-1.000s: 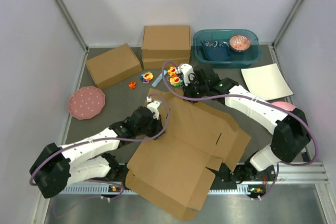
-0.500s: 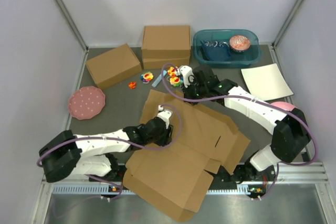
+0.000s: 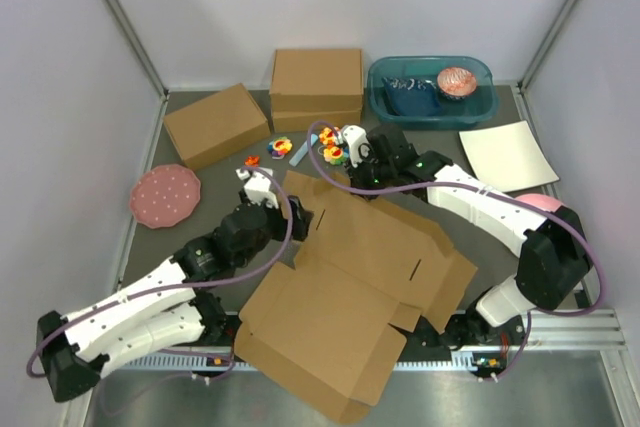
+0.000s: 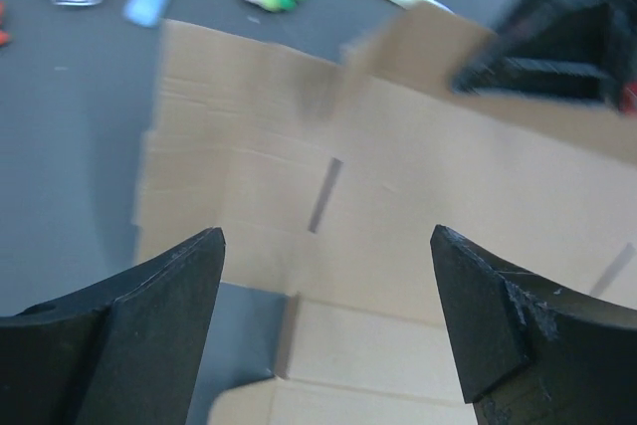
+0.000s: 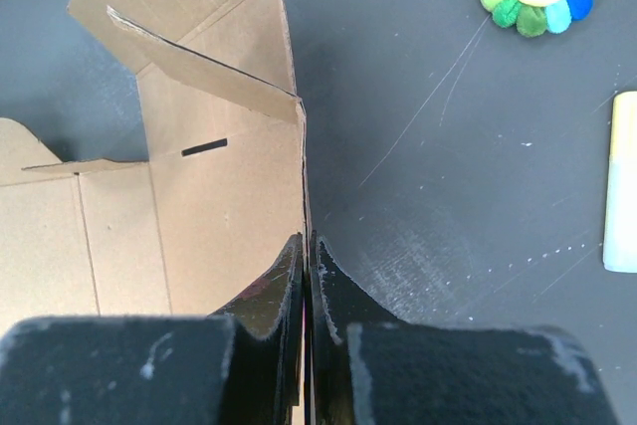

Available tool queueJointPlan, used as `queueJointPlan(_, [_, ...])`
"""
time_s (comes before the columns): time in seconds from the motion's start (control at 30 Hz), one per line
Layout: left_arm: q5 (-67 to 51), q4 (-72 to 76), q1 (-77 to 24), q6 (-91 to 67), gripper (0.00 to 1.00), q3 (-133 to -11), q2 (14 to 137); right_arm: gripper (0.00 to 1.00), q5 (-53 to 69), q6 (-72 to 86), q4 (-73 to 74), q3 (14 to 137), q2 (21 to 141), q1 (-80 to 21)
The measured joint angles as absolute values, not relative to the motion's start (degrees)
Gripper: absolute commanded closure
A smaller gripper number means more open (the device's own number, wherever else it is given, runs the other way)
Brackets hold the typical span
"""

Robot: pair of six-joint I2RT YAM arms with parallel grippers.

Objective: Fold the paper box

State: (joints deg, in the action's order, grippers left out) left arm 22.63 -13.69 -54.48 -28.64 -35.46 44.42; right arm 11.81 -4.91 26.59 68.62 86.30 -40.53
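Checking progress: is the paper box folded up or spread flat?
Mostly spread: the paper box lies flat, only its far flap raised, pinched by the right hand.

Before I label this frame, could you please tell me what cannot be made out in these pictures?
Right wrist view: how deep the paper box edge sits in the right gripper; its fingers cover it.
Left wrist view: the box's far side, blurred.
Top view: what the blue tub holds, too small.

matt corrugated paper box (cardboard), scuffed table
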Motion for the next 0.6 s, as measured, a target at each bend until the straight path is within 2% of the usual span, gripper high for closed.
queueJointPlan(0.27, [14.85,-11.22,-29.85,-30.57,0.08,-35.14,49.89,1.0,12.03,-5.04,26.68,68.23,84.97,-41.34])
queueJointPlan(0.43, [7.22,-8.54,-27.44,-25.56,0.09,-35.66,58.59,1.0,11.99,-5.56,26.63,68.1,84.25,-42.24])
queueJointPlan(0.6, [2.5,-4.14,-27.4,-20.84,0.11,-35.66,60.18,1.0,10.72,-6.26,26.65,67.85,84.14,-43.05])
